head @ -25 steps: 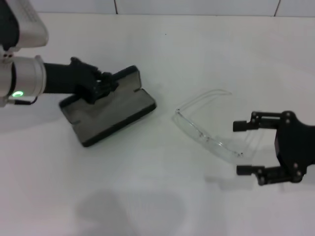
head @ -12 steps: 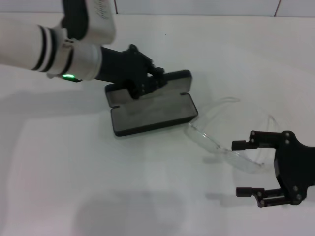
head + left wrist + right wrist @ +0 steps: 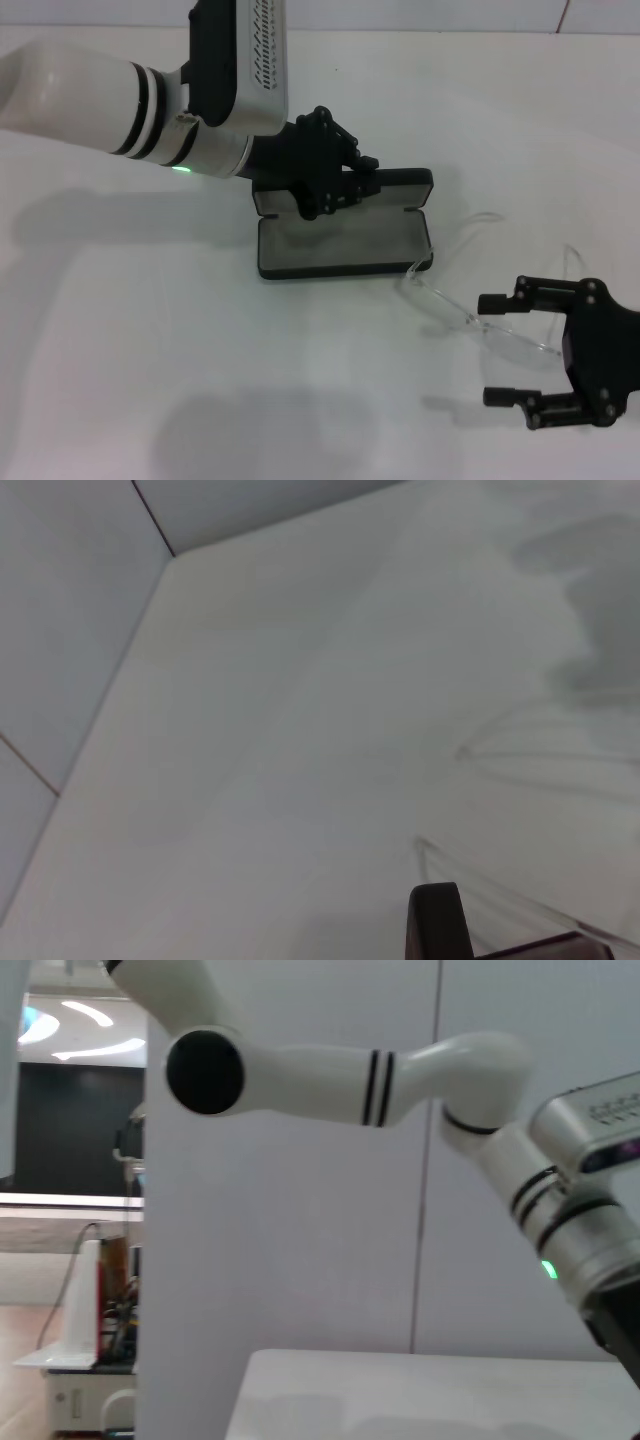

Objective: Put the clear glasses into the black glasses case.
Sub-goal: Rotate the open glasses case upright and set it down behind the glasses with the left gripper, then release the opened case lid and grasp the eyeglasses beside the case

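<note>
The black glasses case [image 3: 340, 248] lies open in the middle of the table, grey lining up, its lid [image 3: 400, 185] standing at the far side. My left gripper [image 3: 343, 190] is shut on the lid's edge. The clear glasses [image 3: 470, 318] lie just right of the case, one end touching its near right corner. They also show faintly in the left wrist view, clear glasses [image 3: 545, 745]. My right gripper [image 3: 492, 350] is open at the glasses' right end. Its far finger [image 3: 500, 302] lies over the lens and its near finger [image 3: 505, 397] is on the table side.
The white table [image 3: 150, 330] has free room to the left and front of the case. A tiled wall [image 3: 400, 12] runs along the far edge. The right wrist view shows my left arm [image 3: 400, 1070] against a wall.
My left arm has dragged the open case to the right, up against the glasses. The glasses have slid right and nearer. My right gripper has drawn back slightly toward the front.
</note>
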